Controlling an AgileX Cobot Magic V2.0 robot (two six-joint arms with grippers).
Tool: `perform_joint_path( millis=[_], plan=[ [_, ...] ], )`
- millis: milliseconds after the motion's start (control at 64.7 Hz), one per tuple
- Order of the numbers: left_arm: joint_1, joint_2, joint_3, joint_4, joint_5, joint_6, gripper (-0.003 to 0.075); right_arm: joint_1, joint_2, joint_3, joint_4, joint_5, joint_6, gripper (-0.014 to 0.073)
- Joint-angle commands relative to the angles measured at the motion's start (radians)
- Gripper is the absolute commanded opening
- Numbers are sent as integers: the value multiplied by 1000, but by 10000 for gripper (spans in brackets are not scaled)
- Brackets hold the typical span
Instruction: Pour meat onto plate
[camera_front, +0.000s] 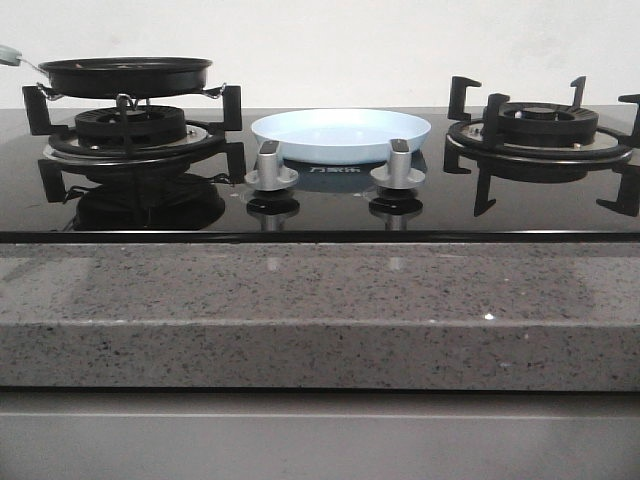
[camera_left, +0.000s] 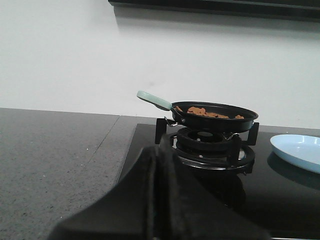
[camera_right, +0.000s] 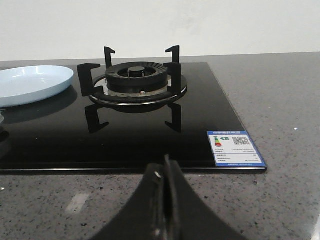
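1. Left wrist view shows the left gripper (camera_left: 156, 200) low over the edge of the black glass hob (camera_left: 280, 200), its dark fingers pressed together with only a thin seam between them, pinching nothing.
2. Right wrist view shows the right gripper (camera_right: 165, 210) over the speckled grey counter (camera_right: 280, 100) just in front of the hob, its fingers likewise pressed together and bare.
3. Beyond the left gripper sits the left burner (camera_left: 210, 145), and on its grate rests a black frying pan (camera_left: 215, 120) with a pale green handle (camera_left: 154, 100) pointing away from the plate.
4. The meat (camera_left: 206, 112) lies inside the pan as a loose layer of orange-brown pieces; from the front view the pan's rim hides it.
5. The plate (camera_front: 341, 135), pale blue and round, lies flat on the glass between the two burners, behind two silver knobs (camera_front: 271, 170), well apart from both grippers. Nothing shows on it.
6. Beyond the right gripper stands the right burner (camera_right: 137, 80), its grate bare, with the plate's edge beside it.
7. A blue-and-white label (camera_right: 235, 148) is stuck on the hob's near corner, close to the right gripper.
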Motion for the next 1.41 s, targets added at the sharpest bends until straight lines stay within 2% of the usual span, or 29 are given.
perform_joint_path(
  millis=[0, 727, 804, 928, 1098, 1392],
  plan=[
    [3, -17, 7, -8, -77, -9, -20, -5, -16, -5, -10, -92, 2, -115],
    [3, -17, 7, -8, -77, -9, -20, -4, -16, -5, -10, -102, 2, -115],
    [3, -17, 5, 5, -119, -7, -20, -4, -16, -6, -10, -104, 2, -115],
    [3, -17, -41, -52, -114, -11, -20, -3, -16, -49, -10, -75, 2, -115],
    [3, 16, -228, -55, 76, -11, -20, -3, 15, -215, -22, 44, 2, -115],
    [3, 267, -593, -51, 416, -4, -20, -3, 219, -551, -30, 254, 2, -115]
  ],
)
